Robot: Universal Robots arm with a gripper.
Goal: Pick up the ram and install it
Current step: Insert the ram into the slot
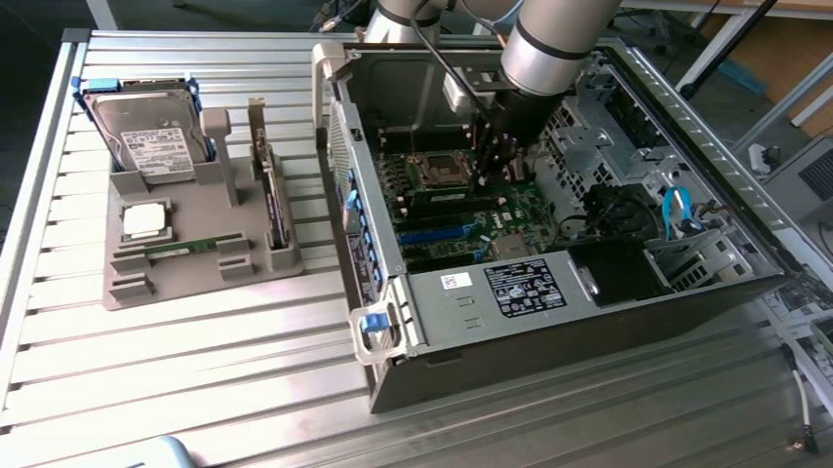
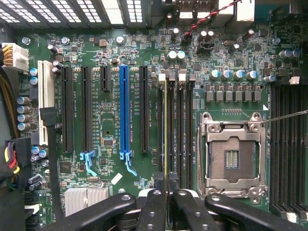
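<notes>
1. On the exterior view's left I see a gray tray point(image 1: 195, 288). One spare green stick point(image 1: 182, 249) lies flat in it, well apart from my arm.
2. In the middle stands the open computer box point(image 1: 521, 292). My arm reaches down into it, over the green board point(image 2: 110, 72).
3. On the board there is a long blue slot point(image 2: 124, 110) and a square silver socket point(image 2: 233, 156). Between them runs a row of thin dark slots point(image 2: 180, 125) for sticks.
4. My gripper point(image 2: 166, 185) has its fingers point(image 2: 153, 207) pressed almost together, pinching the ram point(image 2: 166, 125). I see the ram from its thin edge. It lines up with the dark slot that is farthest from the silver socket.
5. So the picking up looks done, and I am at the putting-in step. I cannot tell if the ram is touching the slot or hanging just above it.
6. I think this step needs the ram to stay straight along the slot. It also needs an even push, so both ends go in together. If it tilts, it could jam or bend.
</notes>
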